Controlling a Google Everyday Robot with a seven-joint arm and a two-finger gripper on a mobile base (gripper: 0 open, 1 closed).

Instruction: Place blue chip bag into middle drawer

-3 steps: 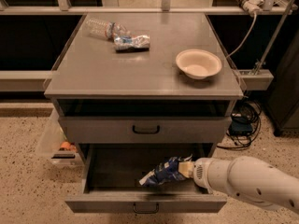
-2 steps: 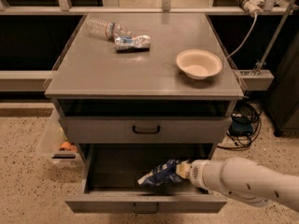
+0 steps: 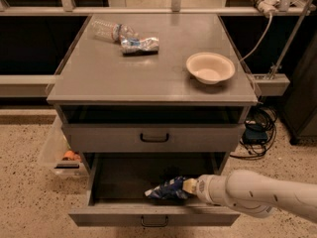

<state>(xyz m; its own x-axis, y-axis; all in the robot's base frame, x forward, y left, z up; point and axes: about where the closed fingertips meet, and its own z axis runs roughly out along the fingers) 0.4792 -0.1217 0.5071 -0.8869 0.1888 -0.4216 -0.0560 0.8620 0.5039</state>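
The blue chip bag is a crinkly dark-blue foil bag with white lettering. It is inside the open middle drawer, near its front. My gripper comes in from the right on a white arm and is at the bag's right end, low in the drawer. The middle drawer is pulled out, its black handle at the front. The handled drawer above it is closed.
On the cabinet top stand a pale bowl, a clear plastic bottle and a small silvery wrapper. A clear bin sits on the floor at the left. Cables lie at the right.
My arm has pushed left and down, carrying the blue chip bag lower into the drawer, closer to its floor and front.
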